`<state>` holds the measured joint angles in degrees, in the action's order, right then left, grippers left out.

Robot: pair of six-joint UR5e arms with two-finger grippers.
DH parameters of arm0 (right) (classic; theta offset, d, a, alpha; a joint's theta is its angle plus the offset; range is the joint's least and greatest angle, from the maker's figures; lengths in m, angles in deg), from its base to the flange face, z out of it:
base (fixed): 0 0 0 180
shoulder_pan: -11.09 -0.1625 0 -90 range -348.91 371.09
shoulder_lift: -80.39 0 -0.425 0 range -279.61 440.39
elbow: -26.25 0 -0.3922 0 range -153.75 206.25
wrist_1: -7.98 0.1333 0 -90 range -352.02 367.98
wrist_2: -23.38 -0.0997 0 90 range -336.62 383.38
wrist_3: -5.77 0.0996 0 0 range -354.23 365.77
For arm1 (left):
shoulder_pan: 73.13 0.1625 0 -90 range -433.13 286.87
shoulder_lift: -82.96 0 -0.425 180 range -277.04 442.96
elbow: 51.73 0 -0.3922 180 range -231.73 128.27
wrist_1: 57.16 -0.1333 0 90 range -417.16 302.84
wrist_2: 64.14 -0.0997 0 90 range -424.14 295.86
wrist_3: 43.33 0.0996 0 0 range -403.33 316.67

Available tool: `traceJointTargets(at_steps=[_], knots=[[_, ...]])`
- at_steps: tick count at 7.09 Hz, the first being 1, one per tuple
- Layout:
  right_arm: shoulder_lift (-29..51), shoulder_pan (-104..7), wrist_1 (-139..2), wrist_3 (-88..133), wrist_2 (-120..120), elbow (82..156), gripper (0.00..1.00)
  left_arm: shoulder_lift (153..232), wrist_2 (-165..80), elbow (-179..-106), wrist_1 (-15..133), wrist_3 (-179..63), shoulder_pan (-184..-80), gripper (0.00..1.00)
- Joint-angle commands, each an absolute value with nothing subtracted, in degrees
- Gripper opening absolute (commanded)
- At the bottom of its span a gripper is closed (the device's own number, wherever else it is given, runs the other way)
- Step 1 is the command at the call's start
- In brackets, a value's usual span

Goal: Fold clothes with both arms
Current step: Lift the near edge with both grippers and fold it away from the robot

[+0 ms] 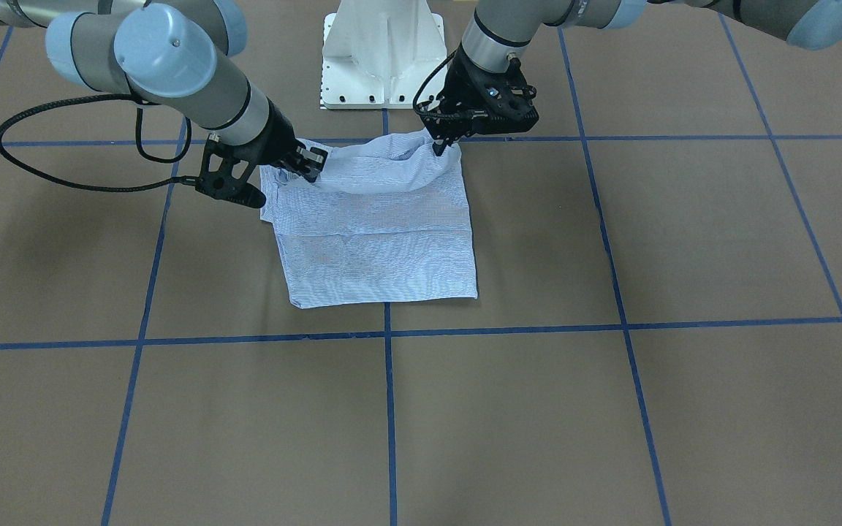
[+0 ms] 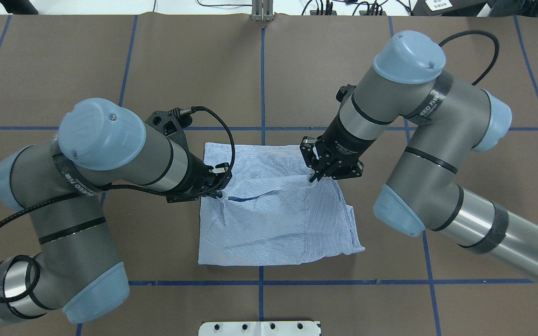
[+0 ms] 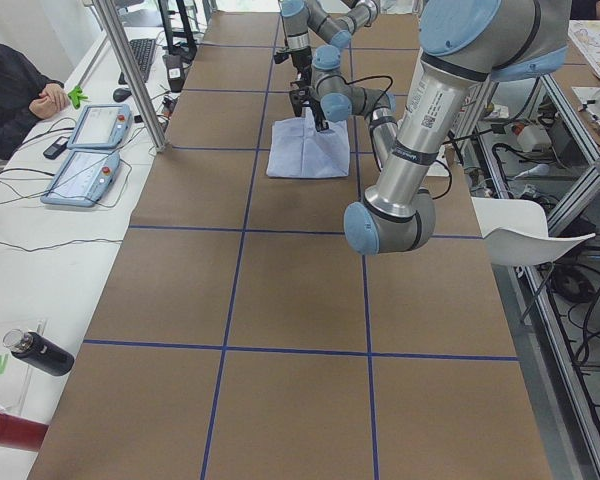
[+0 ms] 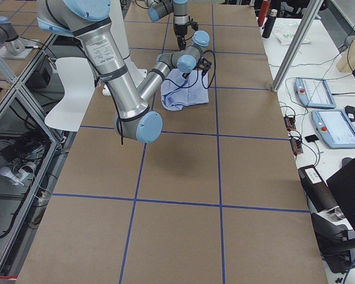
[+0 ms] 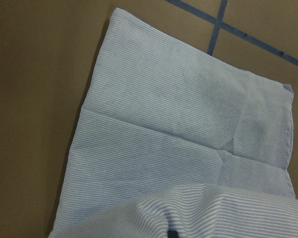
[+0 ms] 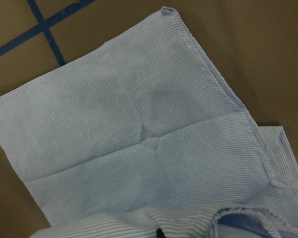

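My left gripper (image 1: 438, 148) has its fingers pressed together on a pinch of the shirt (image 1: 381, 248), and my right gripper (image 1: 311, 166) pinches its own corner the same way. In each wrist view only a dark fingertip (image 5: 171, 233) shows, with striped cloth bunched over it. Between the two pinches, the shirt's middle hangs raised in a slack arc above the table (image 1: 611, 409), with more cloth reaching on toward the white pedestal base. The rest lies flat straight out in front of the base, a folded rectangle with one crease (image 6: 154, 141) running across it. From my fingers the flat cloth stretches directly away from the base, but I judge its long axis runs crosswise to that. The held part lies along that axis. Both arms sit about equally far from the base, so neither is nearer the free far edge. I judge the coming move needs both pinches to go outward from the base together, level and parallel. I cannot tell which end holds the collar.
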<state>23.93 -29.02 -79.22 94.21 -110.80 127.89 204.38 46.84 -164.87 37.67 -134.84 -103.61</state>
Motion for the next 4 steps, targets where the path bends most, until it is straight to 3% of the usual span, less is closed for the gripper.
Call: traceJointTargets(at_steps=[1, 4], knots=[[27.6, -31.2, -79.1, 93.8, -110.7, 122.5, 0.0, 204.6, 46.9, -159.8, 41.0, -131.6, -107.1, 0.0], [32.4, -32.2, -79.0, 93.3, -109.9, 114.3, 0.0, 208.9, 46.7, -148.2, 49.1, -131.7, -107.5, 0.0]])
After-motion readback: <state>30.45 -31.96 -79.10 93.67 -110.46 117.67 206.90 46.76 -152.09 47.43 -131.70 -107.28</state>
